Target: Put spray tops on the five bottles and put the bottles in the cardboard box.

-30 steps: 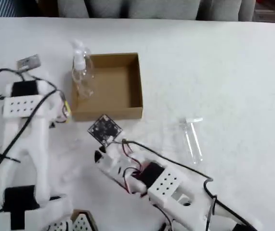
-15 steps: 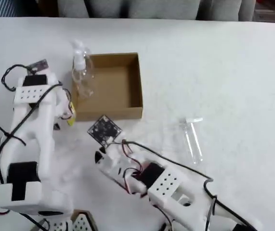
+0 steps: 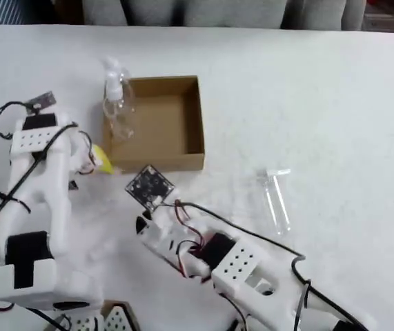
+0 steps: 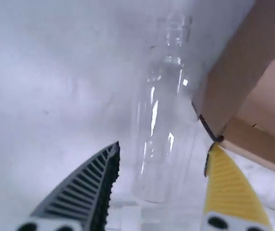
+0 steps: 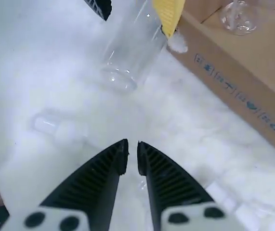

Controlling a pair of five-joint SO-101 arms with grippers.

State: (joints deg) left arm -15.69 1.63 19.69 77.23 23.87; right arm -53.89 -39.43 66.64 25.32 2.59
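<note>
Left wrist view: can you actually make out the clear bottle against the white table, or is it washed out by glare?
Left wrist view: bottle readable through bright streaks on its wall, outline faint against the table. Right wrist view: its base ring stands out. High view: lone bottle nearly blends into the table.

White arms [image 3: 45,186]; black cables [image 3: 180,204]; black-and-yellow left tool [image 4: 163,147].
</note>
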